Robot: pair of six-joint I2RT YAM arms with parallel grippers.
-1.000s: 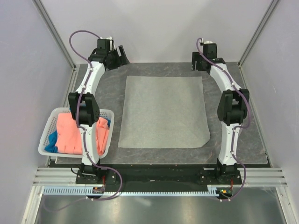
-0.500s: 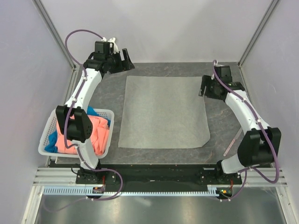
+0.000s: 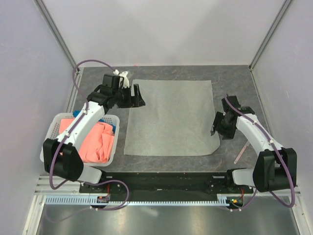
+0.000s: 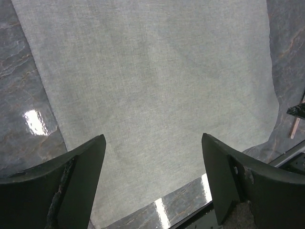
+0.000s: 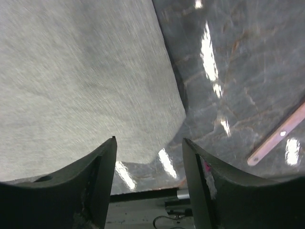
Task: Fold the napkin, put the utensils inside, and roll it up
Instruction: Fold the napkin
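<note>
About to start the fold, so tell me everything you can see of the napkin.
The napkin is a plain light grey woven-looking cloth, roughly square, lying flat and unfolded on the table; its near right corner looks rounded. The open left tool and open right tool hover at its side edges, neither gripping it.

Left gripper (image 3: 136, 97) left far-left corner of table (image 3: 254, 83), swung nearer, ended at left edge of napkin (image 3: 168, 117). Right gripper (image 3: 215, 126) came from far-right corner to napkin's near-right corner. Right elbow swung outward, exposing utensil (image 3: 241, 152). Left elbow dropped to near-left corner of basket (image 3: 49, 142), uncovering more coral cloth (image 3: 95, 144).
</note>
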